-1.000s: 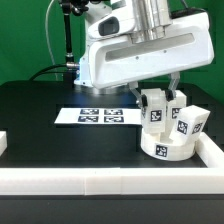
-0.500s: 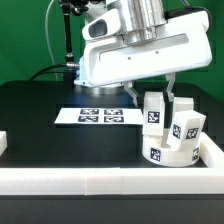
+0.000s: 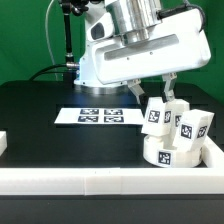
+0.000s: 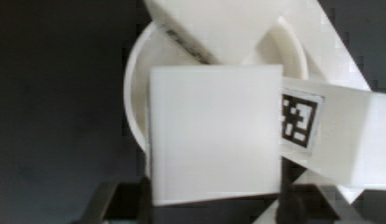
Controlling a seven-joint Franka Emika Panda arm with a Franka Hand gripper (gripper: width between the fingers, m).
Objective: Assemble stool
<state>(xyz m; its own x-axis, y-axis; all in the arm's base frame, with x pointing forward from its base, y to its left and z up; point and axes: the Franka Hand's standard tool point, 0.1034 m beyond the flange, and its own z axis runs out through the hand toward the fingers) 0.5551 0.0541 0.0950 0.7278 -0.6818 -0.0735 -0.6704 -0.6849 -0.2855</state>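
White seat disc (image 3: 166, 155) rests on the black counter (image 3: 40, 130) by the rail (image 3: 90, 181) at the exterior view's right. We see the jaws clamped on a leg (image 3: 155, 115) atop it.

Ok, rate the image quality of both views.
Exterior view: even light, slightly soft, seat tags readable, no hard shadows. Wrist view: the leg fills much of the frame, washed-out white with little surface detail; one tag is legible.
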